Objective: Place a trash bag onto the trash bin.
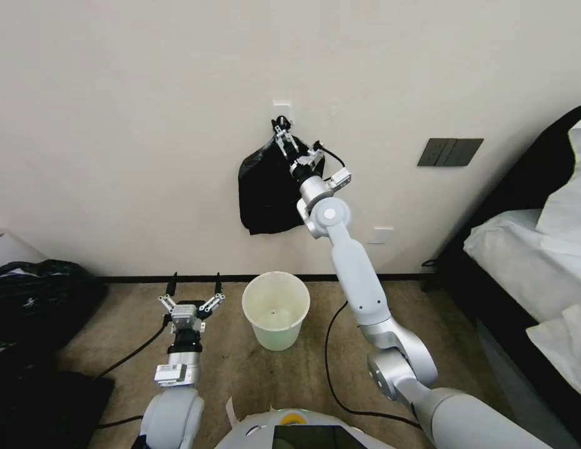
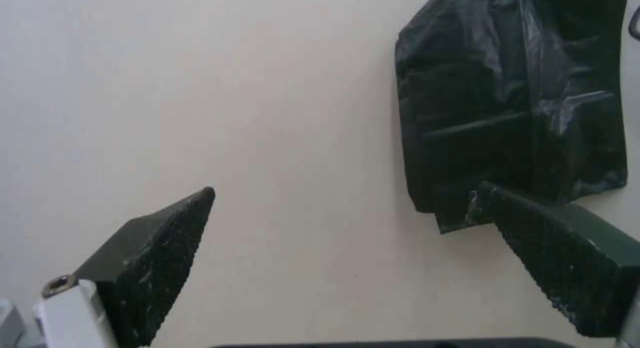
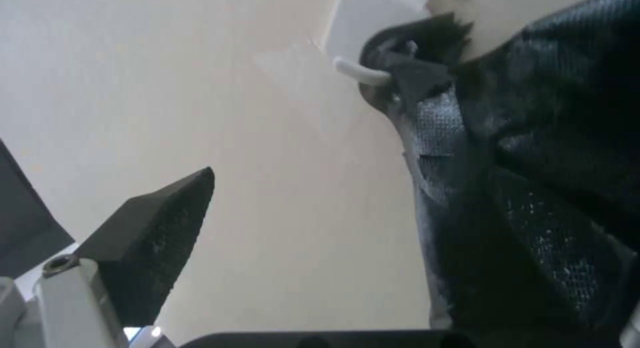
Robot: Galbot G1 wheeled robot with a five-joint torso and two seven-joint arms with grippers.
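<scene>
High against the wall, the right arm stretches up, its right gripper (image 1: 283, 138) spread wide at the knotted top of the glossy black plastic trash bag (image 1: 266, 190), which hangs from a small white wall hook (image 3: 360, 71). Below stands the cream-white round plastic trash bin (image 1: 276, 307) on the carpet. Beside it, the left gripper (image 1: 194, 284) points upward, fingers apart, grasping nothing. No writing is legible.

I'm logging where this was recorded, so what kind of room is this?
Probably a bedroom or hotel room: a bed with white bedding on the right, carpeted floor, a plain wall with a dark switch plate.
</scene>
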